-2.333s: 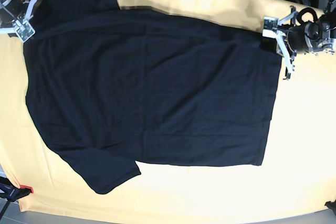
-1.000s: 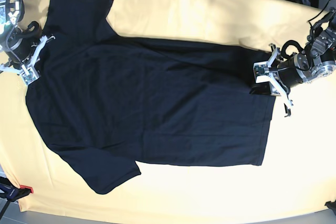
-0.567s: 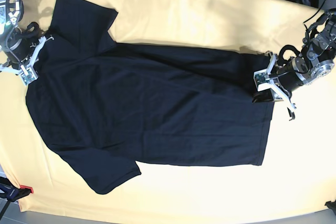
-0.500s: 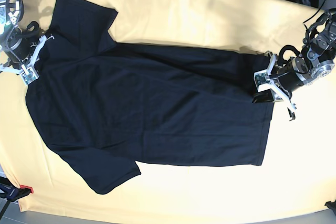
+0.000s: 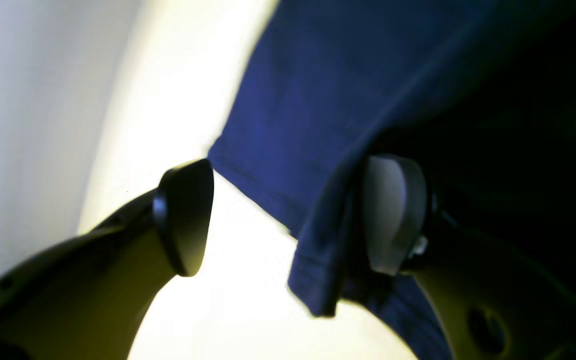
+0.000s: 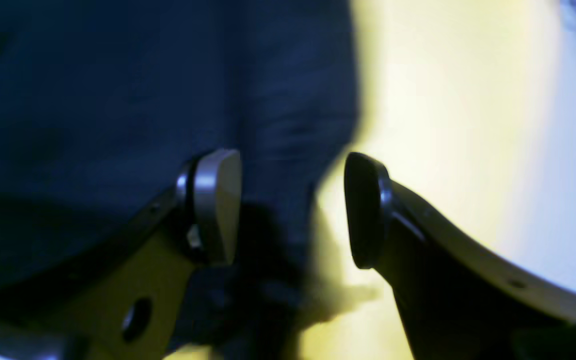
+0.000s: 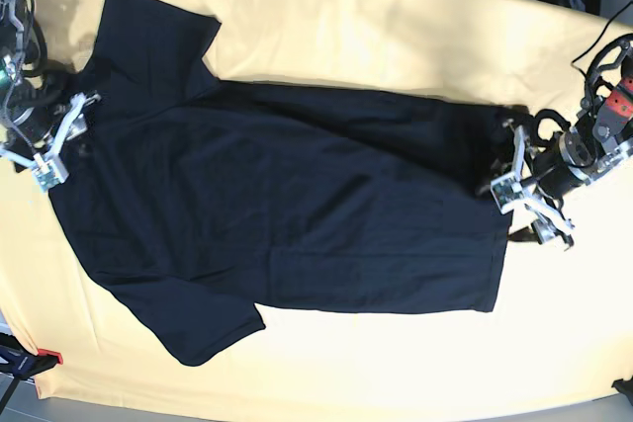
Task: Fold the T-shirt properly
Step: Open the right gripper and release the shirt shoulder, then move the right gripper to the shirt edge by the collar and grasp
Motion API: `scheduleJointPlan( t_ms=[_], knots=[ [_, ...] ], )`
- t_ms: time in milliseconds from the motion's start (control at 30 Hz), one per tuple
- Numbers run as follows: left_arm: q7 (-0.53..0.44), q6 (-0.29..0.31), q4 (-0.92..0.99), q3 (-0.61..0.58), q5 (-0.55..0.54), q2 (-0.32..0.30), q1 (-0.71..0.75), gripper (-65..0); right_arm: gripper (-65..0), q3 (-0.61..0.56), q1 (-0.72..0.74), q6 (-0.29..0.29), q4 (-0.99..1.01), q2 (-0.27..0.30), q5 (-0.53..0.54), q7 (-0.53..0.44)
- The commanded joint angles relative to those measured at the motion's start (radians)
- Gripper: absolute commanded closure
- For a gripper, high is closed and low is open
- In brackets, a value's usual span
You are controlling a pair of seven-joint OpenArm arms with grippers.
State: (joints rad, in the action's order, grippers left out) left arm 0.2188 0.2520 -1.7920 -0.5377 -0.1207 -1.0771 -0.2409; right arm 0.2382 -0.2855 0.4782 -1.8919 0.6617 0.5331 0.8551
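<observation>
Now I see the T-shirt (image 7: 287, 195) lying lengthwise between my grippers: left gripper (image 7: 535, 203) (hem end) and right gripper (image 7: 54, 135) both gape, seemingly gripping nothing.

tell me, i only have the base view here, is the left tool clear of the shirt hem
Observer: Not fully. In the left wrist view the left tool is open, but a fold of the shirt hangs between its fingers, against the pale pad.
Operator: and the dark pad
Observer: The dark pad is clear of the fabric, over the bare yellow table cover.
Operator: right side?
Observer: The right tool is open too; the shirt's edge runs between its fingers, and the picture is too blurred to tell whether either finger touches it.
</observation>
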Motion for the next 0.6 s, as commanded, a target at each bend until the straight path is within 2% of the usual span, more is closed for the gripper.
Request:
scheduleJointPlan(
  t_ms=[0,100,233,400,567],
  knots=[
    [-0.022,0.015,-0.01,0.013,-0.003,-0.02,-0.02,-45.6,-35.1,0.011,0.013,0.039,-0.029,0.02,0.063,0.002],
    [-0.023,0.087,-0.008,0.013,0.041,-0.026,-0.02,-45.6,-34.9,0.011,0.01,0.149,-0.062,0.02,0.235,0.069],
    [-0.023,0.061,0.02,0.013,0.087,-0.031,-0.02,-45.6,-34.7,0.011,-0.045,0.217,-0.104,0.02,0.319,0.093],
    [-0.042,0.14,0.05,0.013,0.056,-0.023,-0.02,-45.6,-34.7,0.01,-0.175,0.22,-0.158,0.019,0.399,0.09],
    [-0.046,0.134,0.05,0.013,0.056,-0.023,-0.019,-45.6,-34.7,0.01,-0.301,0.22,-0.21,0.006,0.345,0.039]
  ],
)
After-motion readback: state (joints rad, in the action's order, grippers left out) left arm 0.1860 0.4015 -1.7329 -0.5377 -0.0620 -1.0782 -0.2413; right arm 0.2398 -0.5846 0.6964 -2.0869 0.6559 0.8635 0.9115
